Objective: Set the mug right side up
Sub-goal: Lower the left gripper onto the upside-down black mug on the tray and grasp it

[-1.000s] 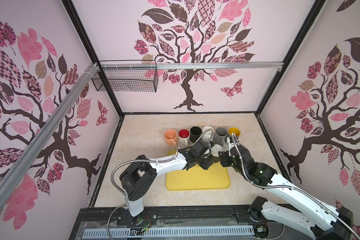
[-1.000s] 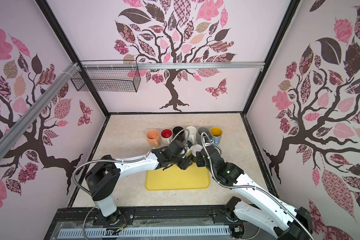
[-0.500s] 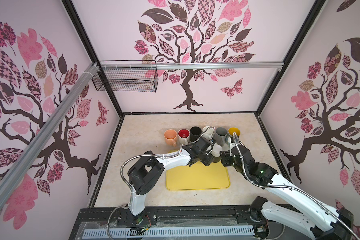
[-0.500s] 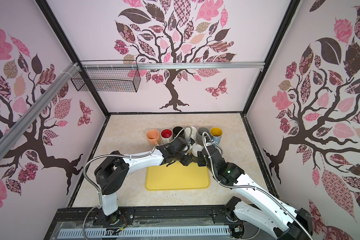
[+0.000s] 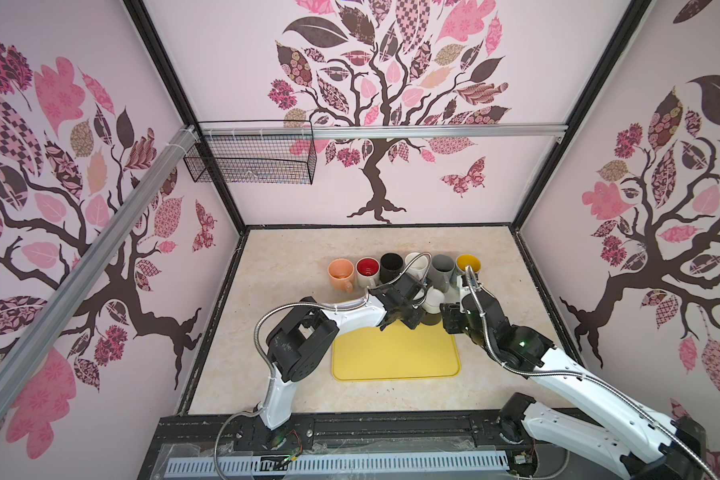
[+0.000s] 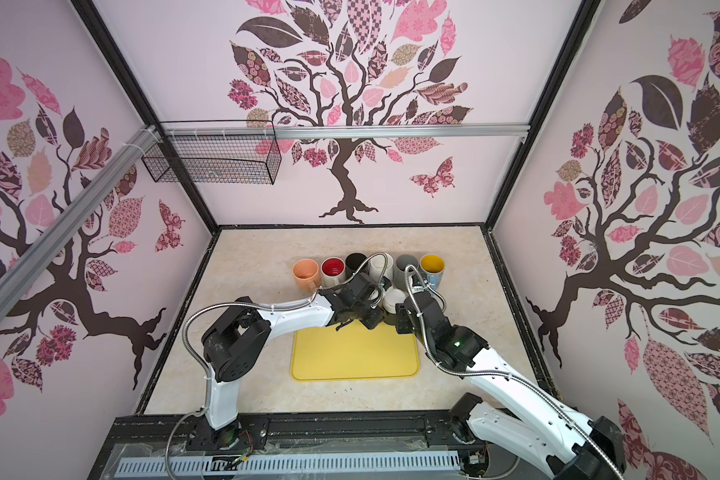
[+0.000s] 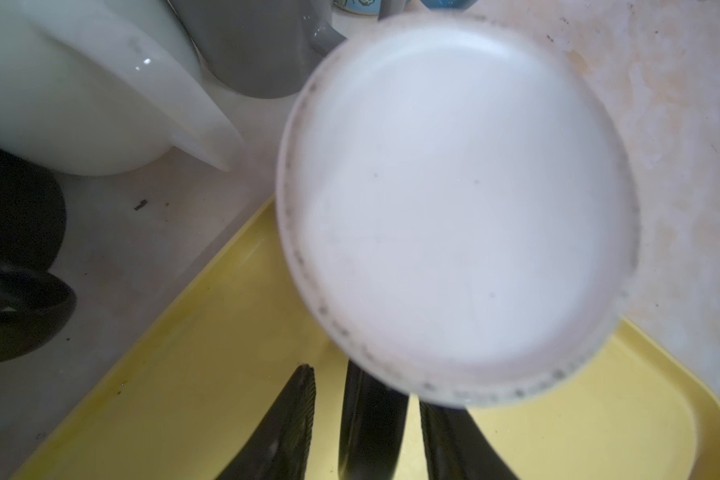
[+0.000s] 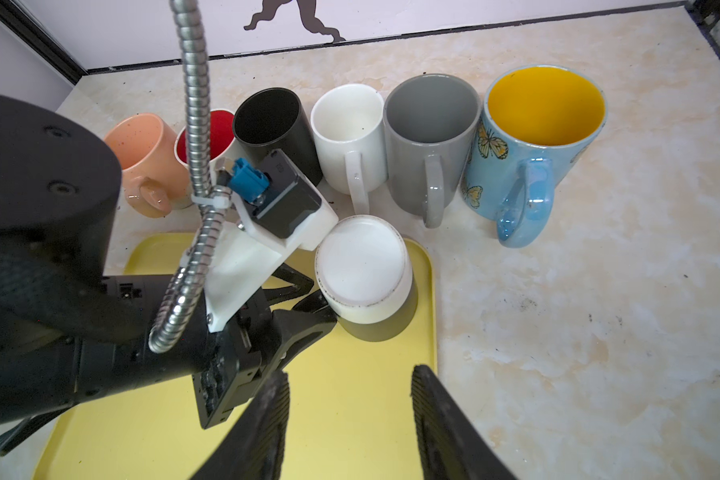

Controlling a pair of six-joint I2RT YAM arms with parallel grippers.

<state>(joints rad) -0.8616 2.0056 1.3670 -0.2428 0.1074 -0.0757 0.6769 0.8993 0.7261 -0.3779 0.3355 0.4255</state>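
Note:
The mug (image 8: 360,257) stands upside down on the far right corner of the yellow tray (image 8: 163,415), white base up; it shows in both top views (image 5: 433,299) (image 6: 393,299). In the left wrist view its base (image 7: 454,208) fills the picture, and a dark handle (image 7: 371,424) runs out from under it. My left gripper (image 7: 366,386) straddles that handle, open, with a narrow gap on each side. It reaches in from the left (image 5: 412,322). My right gripper (image 8: 350,415) hangs open over the tray, just right of the mug (image 5: 449,320), holding nothing.
Behind the tray stands a row of upright mugs: peach (image 8: 142,158), red (image 8: 221,129), black (image 8: 275,124), white (image 8: 346,133), grey (image 8: 429,137) and blue with a yellow inside (image 8: 537,137). The white and grey ones stand close to the overturned mug. A wire basket (image 5: 250,160) hangs on the back wall.
My left arm has reached a little further toward the mug and its jaws have narrowed around the handle. The right arm and the mug have not moved.

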